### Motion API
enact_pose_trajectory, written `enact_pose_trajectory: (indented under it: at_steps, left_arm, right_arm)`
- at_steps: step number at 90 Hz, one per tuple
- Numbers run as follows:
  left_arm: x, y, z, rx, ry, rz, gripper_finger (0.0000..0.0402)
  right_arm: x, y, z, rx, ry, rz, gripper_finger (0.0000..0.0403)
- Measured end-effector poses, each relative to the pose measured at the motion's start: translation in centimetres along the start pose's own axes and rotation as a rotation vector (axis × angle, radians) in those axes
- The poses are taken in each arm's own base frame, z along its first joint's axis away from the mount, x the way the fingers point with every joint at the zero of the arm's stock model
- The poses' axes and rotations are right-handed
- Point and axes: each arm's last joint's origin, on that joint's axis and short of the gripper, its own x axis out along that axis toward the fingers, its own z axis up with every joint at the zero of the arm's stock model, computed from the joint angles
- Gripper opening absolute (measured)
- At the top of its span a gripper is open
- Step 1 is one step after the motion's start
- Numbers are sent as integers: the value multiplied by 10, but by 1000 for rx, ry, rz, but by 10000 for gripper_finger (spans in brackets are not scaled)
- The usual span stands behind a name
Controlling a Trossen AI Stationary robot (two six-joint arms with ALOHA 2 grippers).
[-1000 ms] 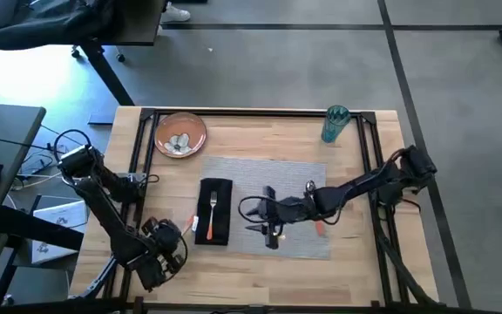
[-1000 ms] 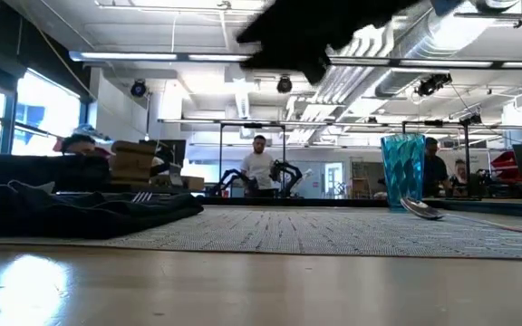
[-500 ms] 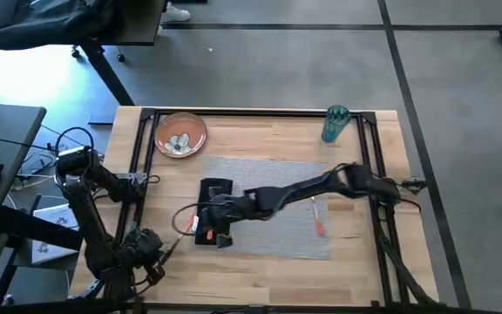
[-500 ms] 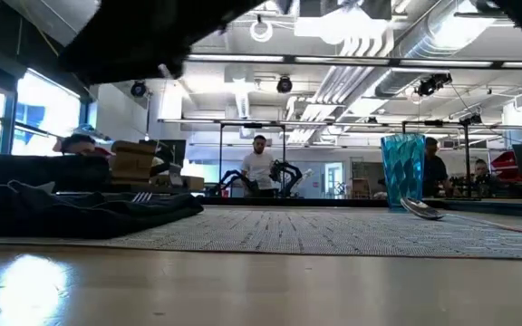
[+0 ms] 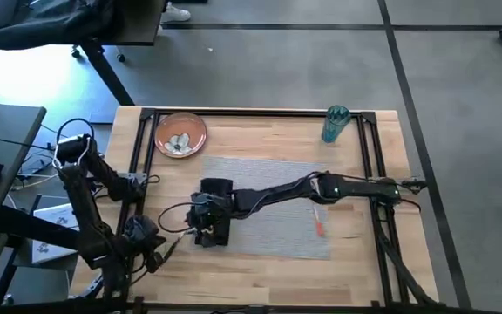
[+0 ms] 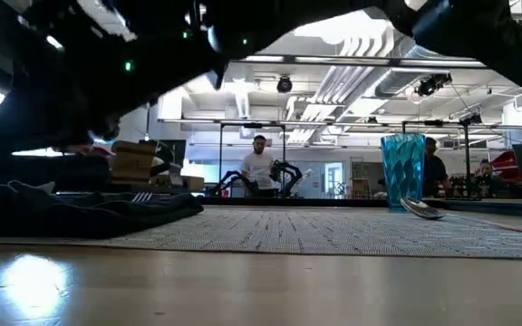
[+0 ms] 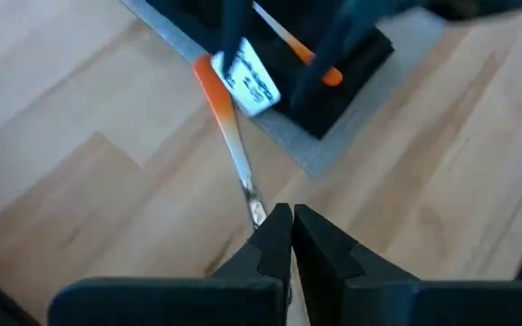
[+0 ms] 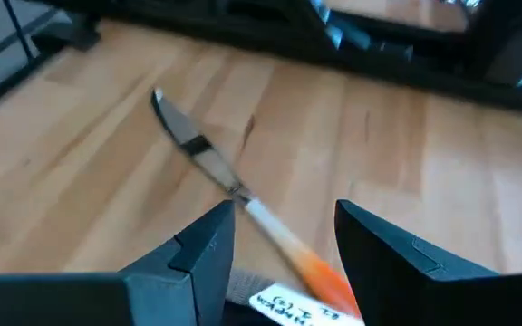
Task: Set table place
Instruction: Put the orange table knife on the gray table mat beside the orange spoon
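High view: bare counter (image 5: 268, 272) lies along the lower edge, in front of the placemat (image 5: 277, 209). The left tool (image 5: 159, 253), fingers pressed together and empty, waits at lower left. The right tool (image 5: 200, 220), fingers spread, hovers over the napkin (image 5: 220, 187) at centre-left, above an orange-handled knife (image 8: 234, 190) lying diagonally, blade on bare wood. The plate (image 5: 179, 135) sits upper left, the cup (image 5: 335, 124) upper right.

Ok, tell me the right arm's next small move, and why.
Probably lower the right pincer and close it on the knife's orange handle. It hovers open over the knife, which lies flat on the table beside the napkin, with the handle nearest the fingers. The left pincer, shut, waits by the blade tip.
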Motion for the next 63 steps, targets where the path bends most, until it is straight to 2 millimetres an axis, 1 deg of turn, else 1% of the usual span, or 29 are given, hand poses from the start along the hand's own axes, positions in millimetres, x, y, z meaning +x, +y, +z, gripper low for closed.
enact_pose_trajectory:
  at_steps: [6, 16, 28, 42, 55, 63]
  left_arm:
    - [2, -1, 3, -14, -4, 9, 1]
    - [7, -4, 7, -50, -3, 12, 1]
    - [18, -13, 4, -54, -3, 17, 1]
    - [39, -22, -12, -36, 2, 73, 1]
    - [56, -29, -32, -29, 108, 126, 0]
    - [63, -32, -42, -29, 131, 124, 1]
  right_arm:
    - [5, -1, -3, -1, -30, -5, 171]
    - [3, -2, 2, -7, -61, -11, 171]
    - [3, -2, 1, -5, -50, -10, 171]
    - [3, -2, 1, -5, -45, -9, 171]
    - [3, 0, -2, 4, -17, -2, 171]
    - [3, 1, -3, 1, -9, 2, 171]
